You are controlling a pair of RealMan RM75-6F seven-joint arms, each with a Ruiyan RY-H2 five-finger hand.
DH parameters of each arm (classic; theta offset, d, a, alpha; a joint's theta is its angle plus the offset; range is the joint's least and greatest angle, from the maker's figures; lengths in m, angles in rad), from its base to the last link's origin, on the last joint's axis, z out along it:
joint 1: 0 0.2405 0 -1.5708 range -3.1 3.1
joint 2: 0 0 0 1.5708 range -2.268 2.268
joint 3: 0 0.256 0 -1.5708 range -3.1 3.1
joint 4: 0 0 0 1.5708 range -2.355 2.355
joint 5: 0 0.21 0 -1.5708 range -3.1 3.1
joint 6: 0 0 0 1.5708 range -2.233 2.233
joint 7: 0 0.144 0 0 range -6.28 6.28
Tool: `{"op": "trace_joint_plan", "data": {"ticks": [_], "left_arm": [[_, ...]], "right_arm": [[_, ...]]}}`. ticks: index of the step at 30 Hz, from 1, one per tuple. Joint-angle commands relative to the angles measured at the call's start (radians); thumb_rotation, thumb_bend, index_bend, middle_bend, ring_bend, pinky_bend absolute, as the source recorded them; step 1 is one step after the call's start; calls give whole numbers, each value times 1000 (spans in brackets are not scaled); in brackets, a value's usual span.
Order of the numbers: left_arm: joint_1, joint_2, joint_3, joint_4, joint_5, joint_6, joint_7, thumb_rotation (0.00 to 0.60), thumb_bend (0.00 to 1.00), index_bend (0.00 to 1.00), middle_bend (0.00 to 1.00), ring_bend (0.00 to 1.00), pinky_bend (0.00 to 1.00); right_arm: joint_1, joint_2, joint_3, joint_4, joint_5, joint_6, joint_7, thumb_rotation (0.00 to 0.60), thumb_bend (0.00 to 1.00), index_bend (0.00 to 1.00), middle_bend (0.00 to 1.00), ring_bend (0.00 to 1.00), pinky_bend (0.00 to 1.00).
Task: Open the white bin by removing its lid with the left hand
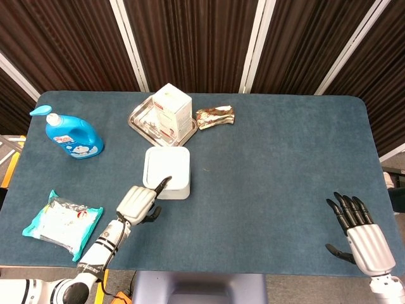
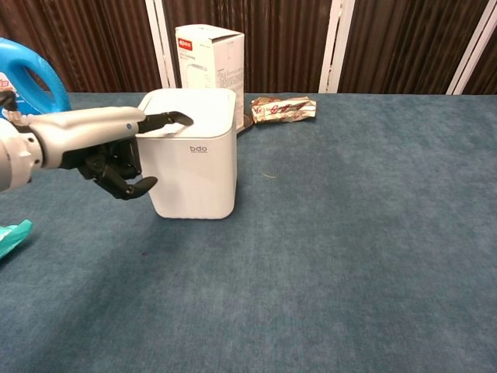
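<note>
White bin (image 1: 167,172) stands mid-table, lid (image 2: 189,111) on, just before the metal tray (image 1: 140,120).
Left hand (image 1: 138,202): one finger laid on the lid, others curled under, gripping nothing. Right hand (image 1: 357,230): fingers spread, empty.

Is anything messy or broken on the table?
Nothing looks spilled or broken. The wrapper beside the tray is crumpled, and the white bin sits upright, lid on, with the left hand poking one finger onto it.
</note>
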Motion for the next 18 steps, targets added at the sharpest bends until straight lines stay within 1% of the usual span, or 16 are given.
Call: {"op": "trace_joint_plan", "data": {"ticks": [1, 5, 7, 8, 10, 11, 12, 13, 14, 15, 17, 18], "left_arm": [[58, 56, 30, -46, 228, 120, -35, 600, 505, 0, 1000, 1000, 1000], [117, 121, 63, -81, 367, 204, -75, 600, 504, 0, 1000, 978, 1000], [158, 155, 94, -78, 459, 251, -123, 600, 505, 0, 998, 949, 1000], [185, 172, 116, -66, 515, 281, -155, 600, 503, 0, 981, 916, 1000], [231, 197, 160, -33, 603, 329, -200, 600, 501, 0, 909, 841, 987], [266, 209, 194, 0, 653, 364, -224, 600, 500, 0, 827, 768, 945], [293, 216, 220, 28, 686, 390, -238, 600, 498, 0, 755, 704, 893], [321, 219, 244, 62, 715, 417, -248, 600, 490, 0, 632, 587, 778], [350, 213, 261, 102, 739, 449, -252, 600, 479, 0, 487, 443, 622], [384, 198, 278, 164, 770, 490, -252, 600, 470, 0, 411, 365, 532], [436, 165, 295, 258, 799, 548, -269, 600, 451, 0, 218, 170, 296], [472, 142, 304, 319, 802, 583, -293, 600, 445, 0, 133, 87, 201]], "right_arm": [[-2, 1, -1, 0, -2, 4, 1, 600, 83, 0, 0, 0, 0], [-5, 1, -1, 0, -3, 9, 1, 600, 84, 0, 0, 0, 0], [-5, 0, -1, -1, -3, 9, -4, 600, 84, 0, 0, 0, 0], [-5, -1, -1, -1, -2, 6, -6, 600, 84, 0, 0, 0, 0], [-5, -3, -1, -2, -1, 4, -11, 600, 84, 0, 0, 0, 0], [-5, -3, -1, -3, 0, 3, -13, 600, 84, 0, 0, 0, 0], [-5, -5, 0, -3, 1, 3, -15, 600, 84, 0, 0, 0, 0], [-5, -6, 0, -4, 1, 2, -18, 600, 84, 0, 0, 0, 0], [-5, -7, 0, -5, 1, 1, -21, 600, 84, 0, 0, 0, 0], [-5, -9, 0, -5, 1, 0, -26, 600, 84, 0, 0, 0, 0], [-6, -11, -2, -5, -3, 1, -31, 600, 84, 0, 0, 0, 0], [-8, -12, -4, -5, -8, 4, -34, 600, 84, 0, 0, 0, 0]]}}
